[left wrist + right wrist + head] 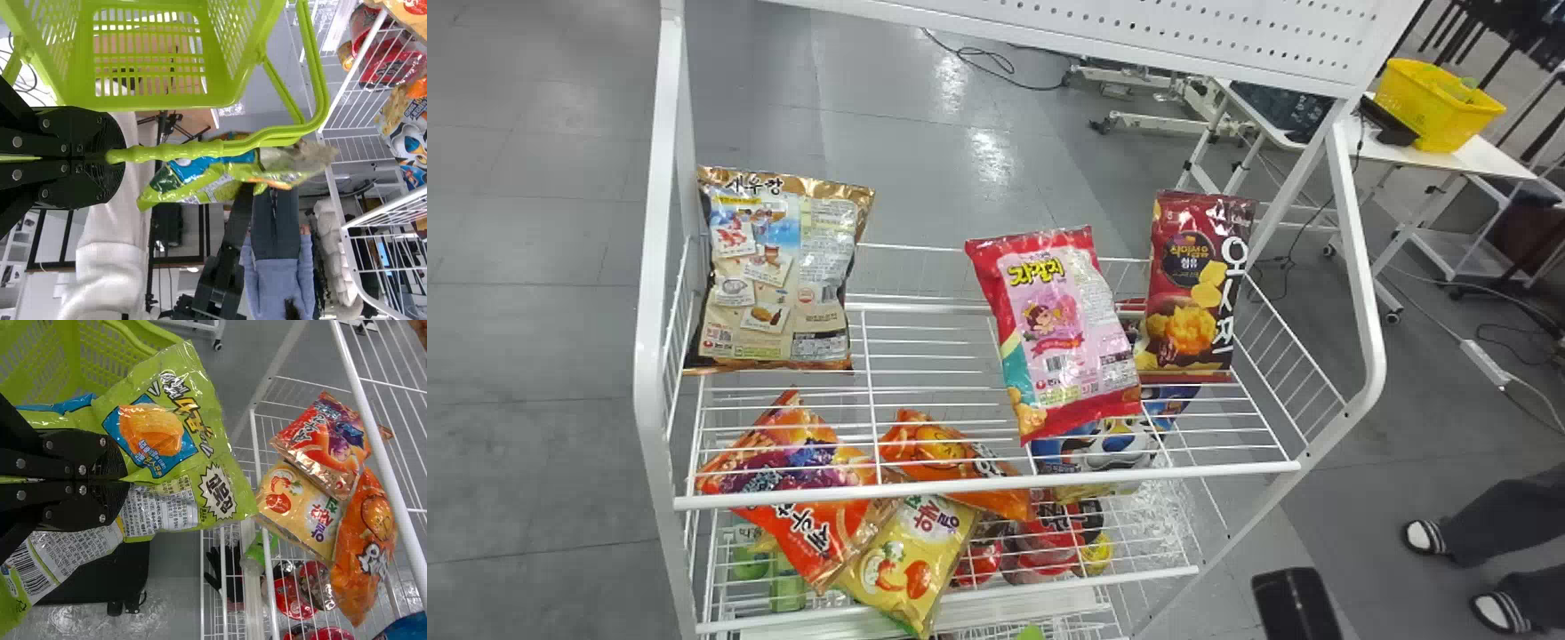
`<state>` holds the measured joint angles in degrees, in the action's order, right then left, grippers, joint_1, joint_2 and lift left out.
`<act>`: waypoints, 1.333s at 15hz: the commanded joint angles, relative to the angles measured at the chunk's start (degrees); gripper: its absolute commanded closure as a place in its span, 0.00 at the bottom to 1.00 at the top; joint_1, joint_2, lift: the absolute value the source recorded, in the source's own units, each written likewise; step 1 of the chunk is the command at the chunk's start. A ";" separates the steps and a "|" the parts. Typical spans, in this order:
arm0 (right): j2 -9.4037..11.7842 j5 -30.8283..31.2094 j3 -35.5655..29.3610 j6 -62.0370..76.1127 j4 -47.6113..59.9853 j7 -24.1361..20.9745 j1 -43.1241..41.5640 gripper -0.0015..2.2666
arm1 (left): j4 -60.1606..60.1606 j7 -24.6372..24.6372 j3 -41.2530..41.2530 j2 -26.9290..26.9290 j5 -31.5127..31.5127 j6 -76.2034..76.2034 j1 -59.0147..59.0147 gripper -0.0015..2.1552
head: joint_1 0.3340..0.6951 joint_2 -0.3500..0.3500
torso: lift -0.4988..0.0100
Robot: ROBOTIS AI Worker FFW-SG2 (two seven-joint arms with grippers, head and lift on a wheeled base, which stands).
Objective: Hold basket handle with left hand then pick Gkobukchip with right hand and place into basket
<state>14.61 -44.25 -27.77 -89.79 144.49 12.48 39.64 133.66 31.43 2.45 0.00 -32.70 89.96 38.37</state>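
In the left wrist view the green basket (153, 100) hangs by its handle (200, 150), with my left gripper (115, 157) shut on that handle. The right wrist view has my right gripper (125, 480) shut on the crumpled middle of the green Gkobukchip bag (213, 433); the basket (100, 360) lies behind the bag. Seen from the left wrist, the bag (200, 180) is outside the basket, past the handle, with the black right arm (233, 247) behind it. A black part of the right arm (1294, 604) shows at the head view's bottom edge.
A white wire rack (987, 484) holds several snack bags, among them a pink one (1058, 329), a dark red one (1196, 284) and a beige one (778, 276). Its lower shelf has red-lidded cups (293, 597). A yellow basket (1436, 102) stands on a table behind.
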 commanded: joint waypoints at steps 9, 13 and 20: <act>1.47 10.85 27.68 -0.29 -7.30 -6.59 -3.61 0.73 | 1.17 0.03 0.45 0.15 0.00 0.07 0.22 0.91 | 1.00 0.00 | 0.92; 1.65 14.55 35.24 -0.29 -13.98 -8.88 -6.51 0.73 | 1.08 0.30 0.10 0.15 -0.09 0.07 -0.05 0.91 | 1.00 0.00 | 0.92; 2.88 19.12 37.26 8.79 -17.40 -8.61 -7.47 0.00 | 0.64 0.74 -1.39 0.15 -0.53 0.07 -0.31 0.91 | 1.00 0.00 | 0.92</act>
<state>16.80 -25.57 10.60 -80.57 125.69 3.92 32.05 134.46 32.15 1.51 0.00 -33.12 89.96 38.15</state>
